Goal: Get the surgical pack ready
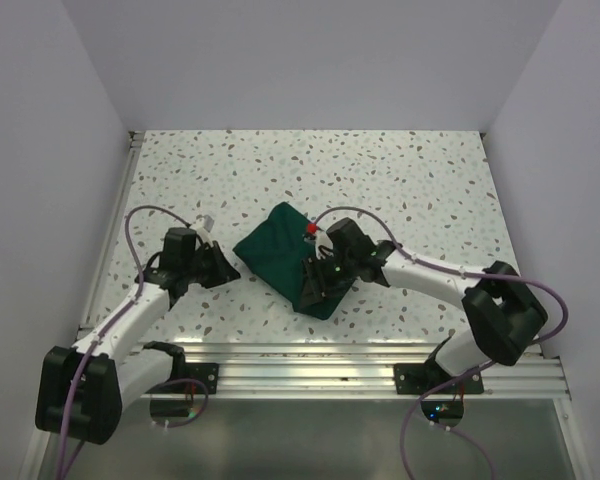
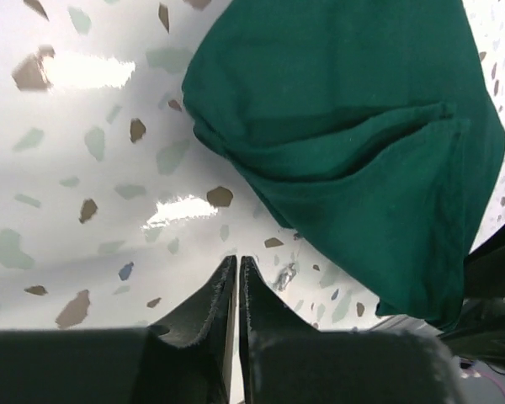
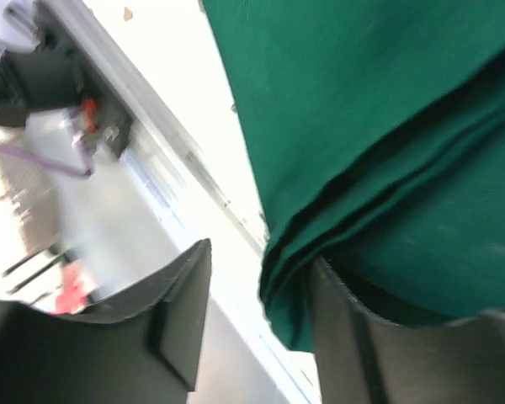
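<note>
A glossy speckled terrazzo table sits between plain pale walls, aluminium rails along its near edge.

surgical pack matte green cloth; table glossy, smooth, speckled.

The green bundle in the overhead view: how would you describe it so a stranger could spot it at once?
On the speckled table, look midway between the white left arm and right arm. There lies the surgical pack, a folded bundle of plain dark green cloth set cornerwise. It is the only cloth there; its neighbours are hard black-and-white machine parts.
</note>
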`<state>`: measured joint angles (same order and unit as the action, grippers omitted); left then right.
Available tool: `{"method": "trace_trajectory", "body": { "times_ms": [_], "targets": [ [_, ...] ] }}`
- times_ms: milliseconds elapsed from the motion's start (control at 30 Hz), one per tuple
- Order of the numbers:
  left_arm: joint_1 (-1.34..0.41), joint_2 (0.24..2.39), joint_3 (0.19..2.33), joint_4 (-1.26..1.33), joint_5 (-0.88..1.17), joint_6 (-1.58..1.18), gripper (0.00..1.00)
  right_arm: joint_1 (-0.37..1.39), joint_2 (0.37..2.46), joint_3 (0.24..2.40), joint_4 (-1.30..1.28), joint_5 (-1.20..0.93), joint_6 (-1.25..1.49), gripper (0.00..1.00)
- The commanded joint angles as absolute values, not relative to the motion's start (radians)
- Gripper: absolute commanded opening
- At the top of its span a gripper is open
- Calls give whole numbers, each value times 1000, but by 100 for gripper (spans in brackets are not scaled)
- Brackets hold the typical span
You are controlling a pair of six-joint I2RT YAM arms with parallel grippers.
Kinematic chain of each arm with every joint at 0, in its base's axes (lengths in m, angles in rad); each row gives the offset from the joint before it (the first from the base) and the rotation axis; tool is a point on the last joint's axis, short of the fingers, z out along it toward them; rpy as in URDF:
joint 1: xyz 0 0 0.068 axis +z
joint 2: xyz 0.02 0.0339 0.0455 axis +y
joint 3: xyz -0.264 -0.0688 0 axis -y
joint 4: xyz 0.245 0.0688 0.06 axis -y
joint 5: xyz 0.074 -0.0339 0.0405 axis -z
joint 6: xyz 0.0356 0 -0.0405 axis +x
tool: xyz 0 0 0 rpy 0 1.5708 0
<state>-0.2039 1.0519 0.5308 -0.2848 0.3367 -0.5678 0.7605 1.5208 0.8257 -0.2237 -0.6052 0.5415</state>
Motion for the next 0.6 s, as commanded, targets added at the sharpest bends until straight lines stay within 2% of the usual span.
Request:
{"method": "trace_trajectory", "body": {
  "times_ms": [0,133,233,367,567],
  "targets": [
    [-202,1011,454,-189,416,-650,6,753,1451,932,-389,-422,433,52],
    [-215,1014,309,-16,494,-741,1,753,1413,1034,-495,-287,341,55],
    [-244,1054,238,145,517,-817,0,753,1404,1081,-537,-183,295,54],
    [-308,1120,192,290,506,-905,0,775,1407,1106,-505,-228,233,48],
    [-359,1224,164,449,529,-994,0,890,1514,1189,-502,-213,161,46]
  ]
}}
